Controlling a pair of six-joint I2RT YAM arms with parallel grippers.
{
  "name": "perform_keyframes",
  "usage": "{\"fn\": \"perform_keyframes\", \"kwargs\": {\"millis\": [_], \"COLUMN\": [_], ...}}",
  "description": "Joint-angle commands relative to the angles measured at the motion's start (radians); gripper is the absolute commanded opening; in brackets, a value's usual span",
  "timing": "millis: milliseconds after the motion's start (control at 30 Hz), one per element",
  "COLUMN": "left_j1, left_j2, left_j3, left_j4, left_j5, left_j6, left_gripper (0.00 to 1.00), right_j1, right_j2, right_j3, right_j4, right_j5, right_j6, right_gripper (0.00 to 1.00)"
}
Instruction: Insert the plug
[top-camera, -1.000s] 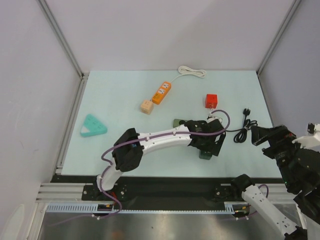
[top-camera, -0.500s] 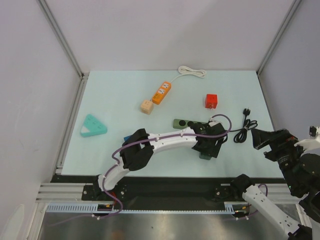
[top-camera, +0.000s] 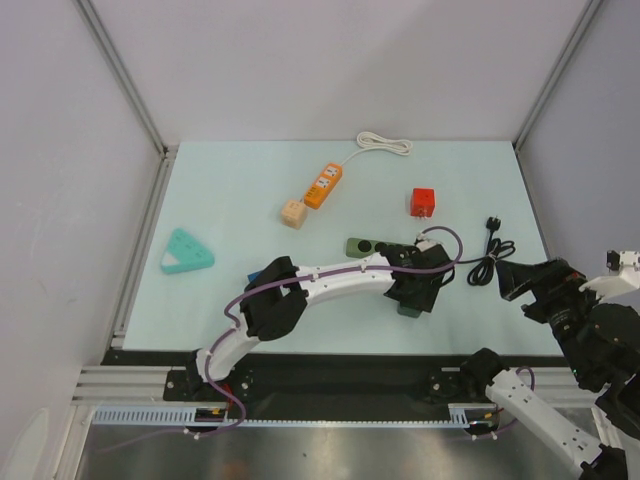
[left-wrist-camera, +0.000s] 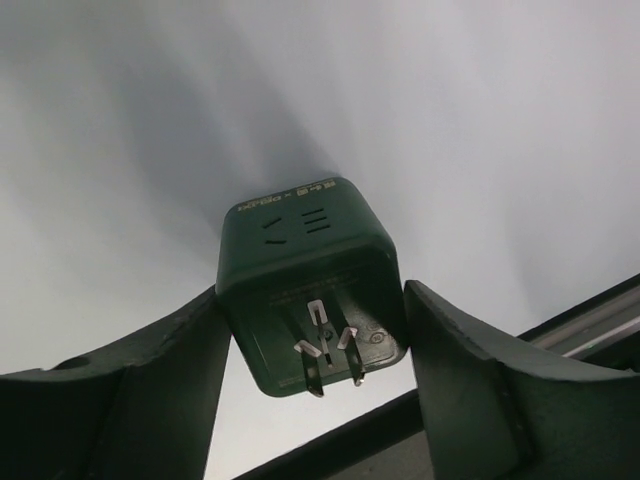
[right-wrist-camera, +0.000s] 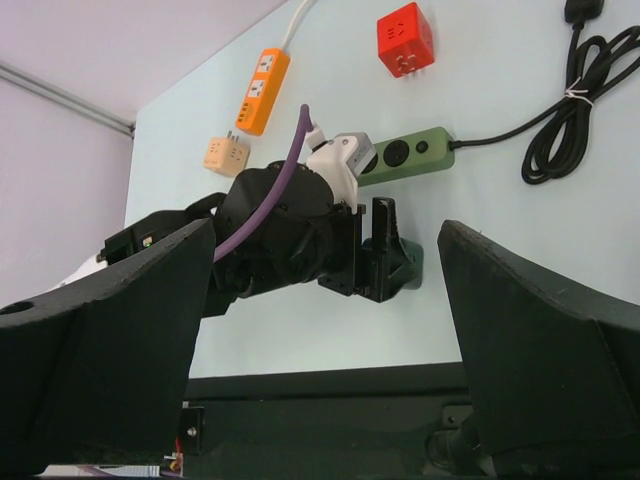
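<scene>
A dark green plug cube (left-wrist-camera: 305, 275) with three metal prongs facing the camera sits between my left gripper's (left-wrist-camera: 315, 290) fingers, both pads against its sides, low at the table. In the top view the left gripper (top-camera: 408, 298) is right of centre, with the cube (top-camera: 406, 310) at its tip. The green power strip (top-camera: 365, 246) lies just behind it, partly hidden by the wrist. My right gripper (right-wrist-camera: 330, 330) is open and empty, raised at the right side (top-camera: 512, 280). The right wrist view also shows the cube (right-wrist-camera: 415, 265) and the strip (right-wrist-camera: 405, 155).
The strip's black cord coil (top-camera: 490, 265) and plug (top-camera: 492, 222) lie to the right. A red cube (top-camera: 422, 201), an orange power strip (top-camera: 323, 185) with a white cord (top-camera: 385, 143), a beige cube (top-camera: 292, 213) and a teal triangle (top-camera: 186, 252) lie further back and left.
My left arm's elbow swung right and its wrist settled lower over the green cube. The right gripper drifted slightly down and left.
</scene>
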Motion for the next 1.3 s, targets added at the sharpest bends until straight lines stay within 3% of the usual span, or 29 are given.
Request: {"fn": "perform_keyframes", "kwargs": {"millis": [0, 33, 100, 133, 233, 400, 433, 500, 533, 567, 633, 767, 933, 1067, 1167, 1267], "left_j1": [0.006, 0.008, 0.011, 0.015, 0.031, 0.055, 0.079, 0.139, 0.168, 0.196, 0.273, 0.307, 0.313, 0.314, 0.314, 0.314], "left_j2": [0.009, 0.011, 0.005, -0.003, -0.067, -0.260, -0.356, -0.496, -0.650, -0.723, -0.911, -1.118, -1.265, -1.325, -1.368, -1.405], "left_j3": [0.050, 0.058, 0.067, 0.064, 0.037, -0.106, -0.200, -0.338, -0.503, -0.584, -0.733, -0.764, -0.862, -0.927, -0.954, -0.985], "left_j4": [-0.004, -0.002, -0.002, -0.004, -0.001, 0.138, 0.183, 0.392, 0.487, 0.680, 0.818, 0.832, 1.002, 1.169, 1.223, 1.301], "left_j5": [-0.022, -0.021, -0.013, -0.013, -0.013, 0.064, 0.147, 0.278, 0.399, 0.462, 0.551, 0.600, 0.680, 0.739, 0.768, 0.814], "left_j6": [0.010, 0.019, 0.036, 0.041, 0.059, 0.105, 0.105, 0.069, 0.047, 0.023, -0.027, 0.088, 0.021, -0.040, -0.056, -0.080], "left_gripper": [0.69, 0.54, 0.36, 0.22, 0.01, 0.00, 0.00, 0.00, 0.00, 0.00, 0.00, 0.00, 0.00, 0.00, 0.00, 0.00], "right_j1": [0.016, 0.022, 0.033, 0.046, 0.072, 0.180, 0.201, 0.273, 0.307, 0.336, 0.457, 0.696, 1.003, 1.138, 1.152, 1.123], "right_j2": [-0.011, -0.011, -0.014, -0.017, -0.031, -0.080, -0.086, -0.093, -0.093, -0.090, -0.070, -0.044, 0.015, 0.143, 0.254, 0.315], "right_j3": [-0.003, -0.004, -0.015, -0.020, -0.046, -0.115, -0.136, -0.151, -0.164, -0.171, -0.175, -0.173, -0.176, -0.156, -0.070, 0.026], "right_j4": [0.004, 0.004, 0.004, 0.008, 0.042, 0.157, 0.177, 0.223, 0.235, 0.266, 0.297, 0.418, 0.597, 0.802, 0.837, 0.841], "right_j5": [0.034, 0.031, 0.002, -0.015, -0.086, -0.205, -0.221, -0.242, -0.239, -0.229, -0.203, -0.138, -0.046, 0.037, 0.115, 0.095], "right_j6": [0.020, 0.017, 0.003, -0.018, -0.035, -0.050, -0.060, -0.089, -0.098, -0.124, -0.143, -0.196, -0.328, -0.472, -0.514, -0.534], "right_gripper": [0.98, 0.97, 0.98, 0.98, 0.98, 0.97, 0.97, 0.97, 0.98, 0.98, 0.99, 1.00, 1.00, 1.00, 1.00, 1.00]}}
